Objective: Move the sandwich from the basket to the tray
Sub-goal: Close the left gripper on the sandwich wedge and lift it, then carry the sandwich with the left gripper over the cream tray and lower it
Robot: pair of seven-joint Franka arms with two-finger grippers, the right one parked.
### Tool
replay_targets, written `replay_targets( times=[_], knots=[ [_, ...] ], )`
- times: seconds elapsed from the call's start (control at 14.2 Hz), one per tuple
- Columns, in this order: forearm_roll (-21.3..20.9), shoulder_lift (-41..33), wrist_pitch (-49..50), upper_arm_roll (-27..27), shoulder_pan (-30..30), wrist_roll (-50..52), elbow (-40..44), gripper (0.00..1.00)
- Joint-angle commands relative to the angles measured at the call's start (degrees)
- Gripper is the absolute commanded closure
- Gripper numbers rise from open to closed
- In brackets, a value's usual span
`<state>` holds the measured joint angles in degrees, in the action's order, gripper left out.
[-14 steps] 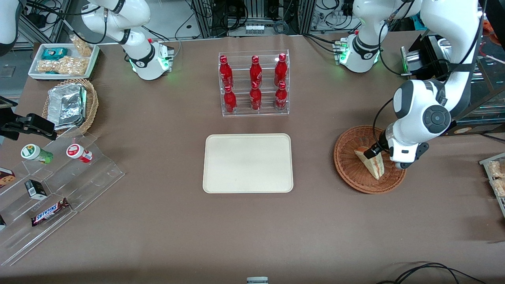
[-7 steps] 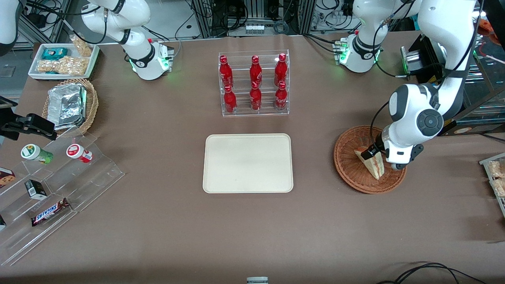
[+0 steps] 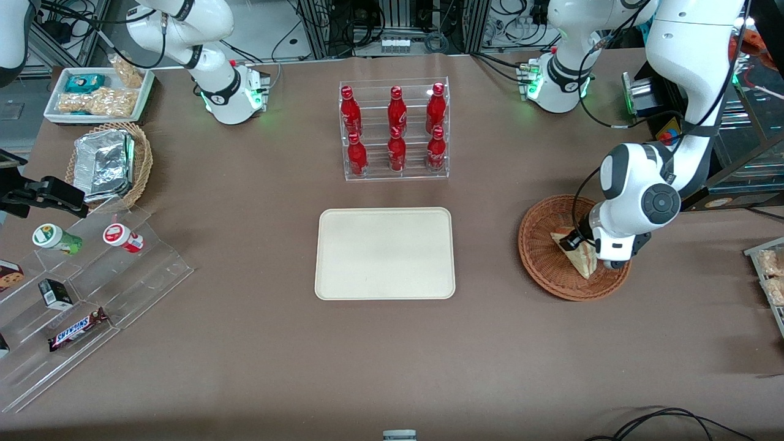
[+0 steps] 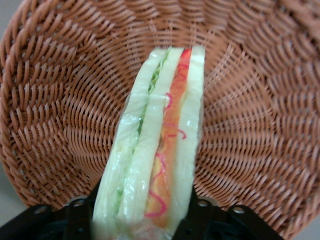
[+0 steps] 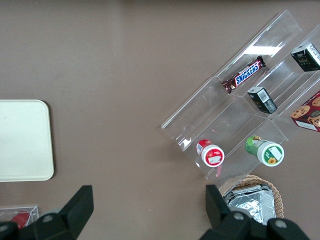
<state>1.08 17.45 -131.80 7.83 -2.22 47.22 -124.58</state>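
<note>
The sandwich, a clear-wrapped wedge of white bread with orange and green layers, lies in the round reddish-brown wicker basket toward the working arm's end of the table. My left gripper is low over the basket, open, with one black finger on each side of the sandwich's thick end. In the left wrist view the sandwich fills the gap between the fingers of the gripper, over the basket's weave. The cream-beige tray lies bare at the table's middle.
A clear rack of red bottles stands farther from the front camera than the tray. A tan basket with a foil packet, a white snack tray and a clear stepped stand lie toward the parked arm's end.
The left arm has come lower and shifted slightly toward the tray, bringing the fingers down around the sandwich. The sandwich and basket have not moved.
</note>
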Motion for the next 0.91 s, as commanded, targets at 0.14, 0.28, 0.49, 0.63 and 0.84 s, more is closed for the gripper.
replay_targets(
  times=[0.14, 0.28, 0.49, 0.63, 0.84],
  knots=[
    [-0.73, -0.83, 3.30, 0.16, 0.02, 1.21, 3.03, 0.95],
    [-1.51, -2.77, 8.81, 0.60, 1.51, -1.06, 5.48, 0.95],
    [-1.69, -4.70, 19.45, 0.69, 10.02, -0.99, 12.50, 0.95],
    [-1.69, -4.19, 22.19, 0.69, 16.60, -0.90, 16.81, 0.95],
    [-1.78, -0.51, 21.94, 0.69, 26.09, -0.81, 21.12, 0.95]
  ],
)
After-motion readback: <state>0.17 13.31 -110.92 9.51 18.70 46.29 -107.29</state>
